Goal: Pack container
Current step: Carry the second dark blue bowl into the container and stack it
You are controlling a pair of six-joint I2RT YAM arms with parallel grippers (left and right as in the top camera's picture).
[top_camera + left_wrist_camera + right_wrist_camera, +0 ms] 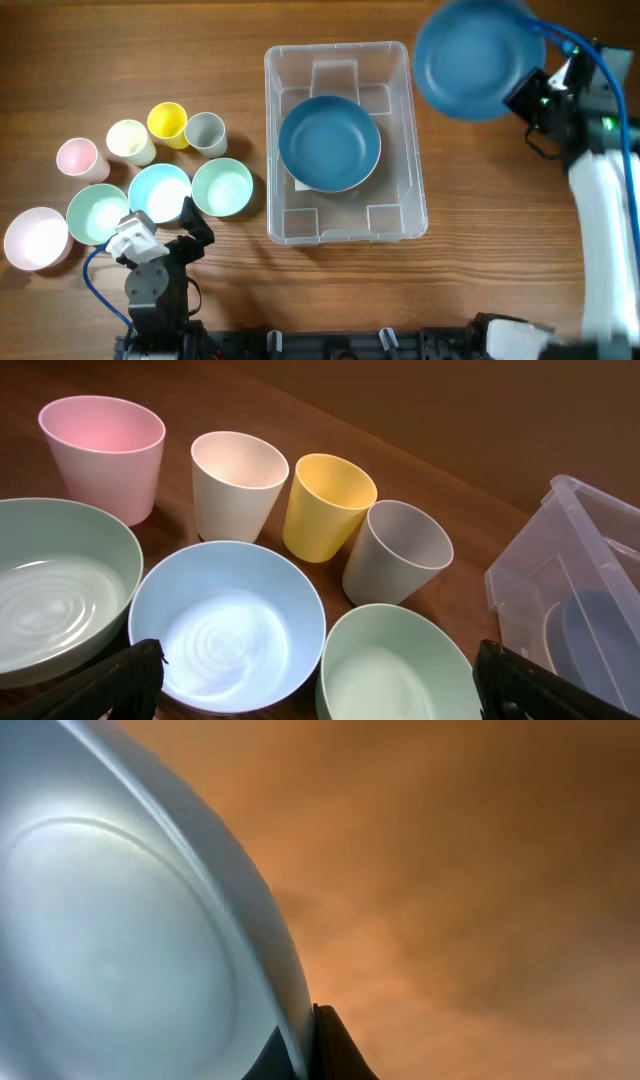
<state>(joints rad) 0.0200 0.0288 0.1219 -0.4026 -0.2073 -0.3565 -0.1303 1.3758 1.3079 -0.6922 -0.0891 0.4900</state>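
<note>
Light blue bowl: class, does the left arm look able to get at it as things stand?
Probably yes. The left gripper hangs open right by the light blue bowl, with nothing over it. The green bowls on either side sit close, leaving the fingers little room.

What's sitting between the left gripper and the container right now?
In the overhead view, the pale green bowl nearest the container sits between it and the left gripper. Past that bowl, only bare table remains.

4 cups (167,124) beside 4 pastel bowls (222,187), wooden table (480,210).
</note>
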